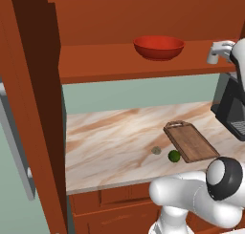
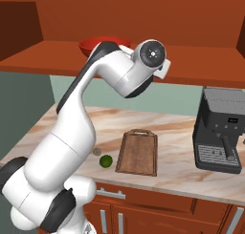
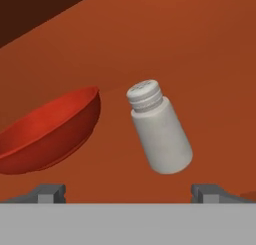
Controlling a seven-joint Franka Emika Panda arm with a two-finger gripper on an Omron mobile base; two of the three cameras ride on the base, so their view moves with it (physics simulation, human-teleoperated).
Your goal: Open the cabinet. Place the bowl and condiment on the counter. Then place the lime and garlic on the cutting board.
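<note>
Cabinet (image 1: 143, 18) of reddish-brown wood stands open, its door (image 1: 28, 109) swung out at the left edge of the left base view with a grey bar handle (image 1: 16, 147) on it; the right base view shows the shelf from the front and slightly above, with much of it hidden behind the white arm (image 2: 91, 113). Below, the beige marble-look surface (image 1: 110, 142) has a wide bare stretch on its left half and along its front edge. A dark espresso machine (image 2: 220, 132) stands at the right end of it, seen whole from the right base camera and cut by the frame edge in the left one. The brown cutting board (image 1: 190, 141), loop handle toward the wall, lies well apart from the machine. On the shelf sits the glossy red bowl (image 1: 159, 47), wide and shallow, with open shelf to its left. The hand view brings it close, beside the whitish-grey shaker bottle (image 3: 160, 131), which has a ridged, perforated cap and appears tilted there because the camera is rolled. The jaws (image 3: 129, 191) are spread wide apart, one tip either side of the bottle, not touching it. The dark green lime (image 1: 174, 155) lies just off the board's near-left corner, and the smaller grey-beige garlic (image 1: 156, 150) sits near its left.
</note>
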